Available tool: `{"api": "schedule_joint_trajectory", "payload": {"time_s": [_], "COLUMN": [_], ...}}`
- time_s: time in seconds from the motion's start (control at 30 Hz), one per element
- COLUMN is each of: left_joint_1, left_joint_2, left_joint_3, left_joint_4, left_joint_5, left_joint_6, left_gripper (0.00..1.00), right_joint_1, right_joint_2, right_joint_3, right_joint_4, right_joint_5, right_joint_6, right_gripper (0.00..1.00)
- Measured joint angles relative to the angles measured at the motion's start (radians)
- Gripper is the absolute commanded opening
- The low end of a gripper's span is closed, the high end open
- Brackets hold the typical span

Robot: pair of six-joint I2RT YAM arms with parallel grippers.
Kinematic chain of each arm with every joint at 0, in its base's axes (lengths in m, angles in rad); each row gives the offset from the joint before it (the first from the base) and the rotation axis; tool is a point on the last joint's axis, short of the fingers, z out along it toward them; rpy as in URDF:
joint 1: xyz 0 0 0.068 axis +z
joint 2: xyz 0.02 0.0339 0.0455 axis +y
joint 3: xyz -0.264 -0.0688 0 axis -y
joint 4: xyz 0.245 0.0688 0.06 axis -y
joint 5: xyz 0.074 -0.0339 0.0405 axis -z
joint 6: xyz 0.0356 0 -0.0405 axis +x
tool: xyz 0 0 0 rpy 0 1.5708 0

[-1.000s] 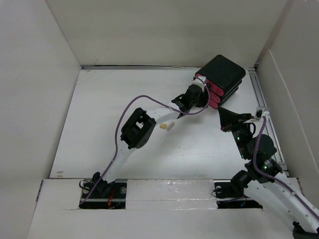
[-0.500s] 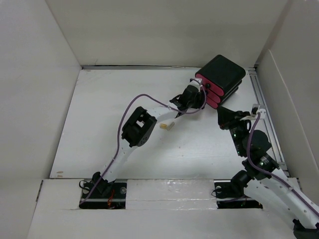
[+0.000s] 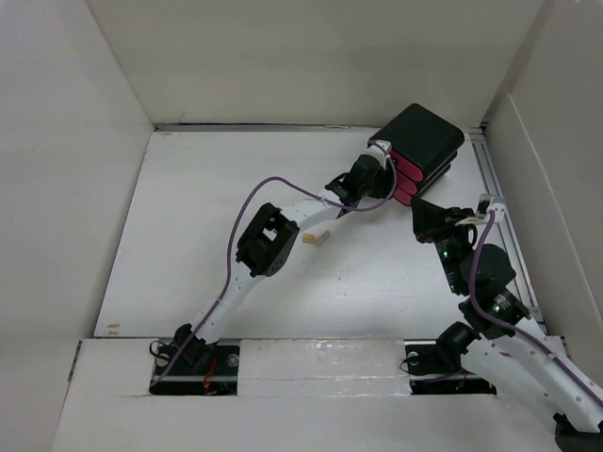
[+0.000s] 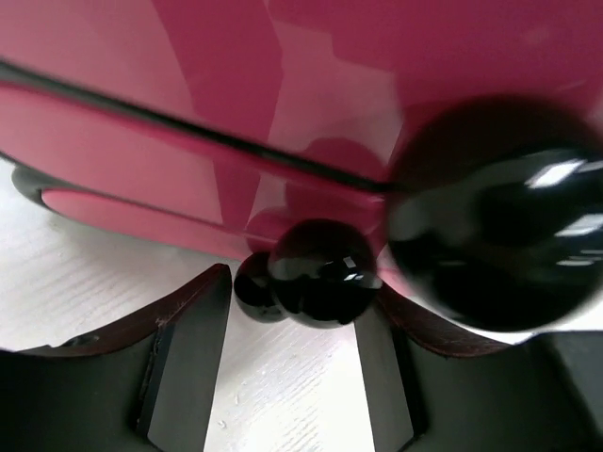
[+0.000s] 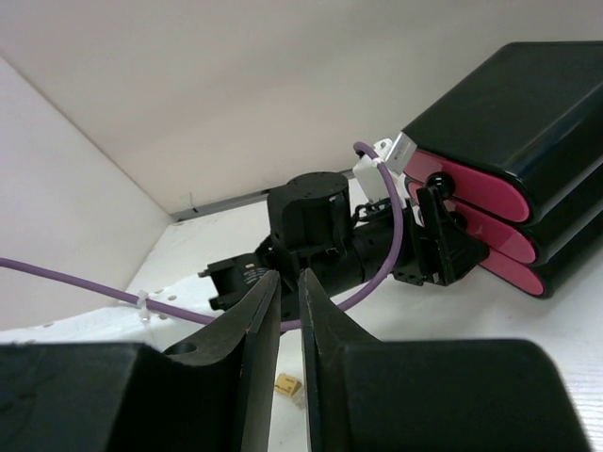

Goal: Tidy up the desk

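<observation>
Desk [image 3: 188,235] lies under the jaws — left parted around a black knob [image 4: 320,273], right barely parted.

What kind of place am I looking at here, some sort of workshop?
Most likely a robotics lab test cell: a white desk boxed in by white panel walls, a left arm and a right arm bolted at its near edge, and a small black box with pink drawers.

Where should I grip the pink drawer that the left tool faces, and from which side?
Grip its round black knob, coming straight at the pink drawer front and pinching across the ball: it juts out from a smooth front with no other hold.
</observation>
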Motion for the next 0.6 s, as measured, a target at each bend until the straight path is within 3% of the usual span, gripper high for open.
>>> {"api": "schedule_joint_trajectory", "payload": {"time_s": [0.1, 0.33, 0.6], "left_joint_1": [0.002, 0.002, 0.002], "left_joint_2": [0.010, 0.018, 0.028], "left_joint_3": [0.001, 0.006, 0.018], "left_joint_4": [-0.008, -0.027, -0.025], "left_joint_5": [0.008, 0.019, 0.023], "left_joint_6": [0.000, 0.002, -0.006], "left_gripper": [0.48, 0.34, 0.08], "right_joint_1": [0.000, 0.000, 0.000], "right_joint_2": [-0.001, -0.004, -0.022], "right_joint_3": [0.002, 0.002, 0.002], "right_joint_4": [-0.001, -0.001, 0.000], "right_joint_5": [-0.006, -0.006, -0.005], "right_joint_6": [-0.001, -0.005, -0.011], "right_gripper": [0.18, 0.15, 0.15]}}
